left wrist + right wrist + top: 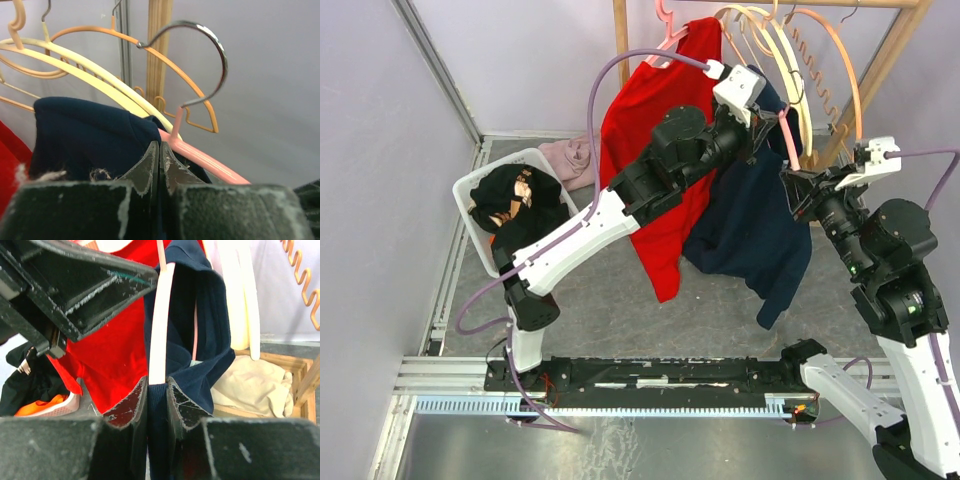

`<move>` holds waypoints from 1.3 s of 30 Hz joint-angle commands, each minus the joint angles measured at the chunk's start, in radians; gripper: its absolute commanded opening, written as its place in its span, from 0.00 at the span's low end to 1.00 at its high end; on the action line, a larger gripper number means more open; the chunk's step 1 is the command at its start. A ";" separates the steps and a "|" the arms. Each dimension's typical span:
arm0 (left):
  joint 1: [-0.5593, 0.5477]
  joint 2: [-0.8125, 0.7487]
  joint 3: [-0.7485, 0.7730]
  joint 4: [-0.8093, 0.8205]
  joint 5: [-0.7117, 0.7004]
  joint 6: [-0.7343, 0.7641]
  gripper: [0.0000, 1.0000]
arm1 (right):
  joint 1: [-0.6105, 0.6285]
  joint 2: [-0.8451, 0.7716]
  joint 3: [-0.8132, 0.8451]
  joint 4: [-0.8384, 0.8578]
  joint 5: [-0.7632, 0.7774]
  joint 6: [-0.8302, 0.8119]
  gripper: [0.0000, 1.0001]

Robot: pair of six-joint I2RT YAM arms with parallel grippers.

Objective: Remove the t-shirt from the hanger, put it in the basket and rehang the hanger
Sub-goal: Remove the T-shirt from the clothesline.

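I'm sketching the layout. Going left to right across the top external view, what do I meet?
white basket → red t-shirt → navy t-shirt → right arm

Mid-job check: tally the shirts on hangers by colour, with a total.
Red t-shirt: 1
Navy t-shirt: 1
Total: 2

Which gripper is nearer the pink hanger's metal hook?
Left. The left gripper, shut, sits at the navy shirt just below the hook; the right gripper clamps the pink hanger lower down.
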 commanded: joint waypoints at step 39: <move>-0.008 -0.218 -0.299 0.268 -0.027 0.097 0.77 | -0.001 -0.043 -0.090 0.291 -0.122 -0.005 0.01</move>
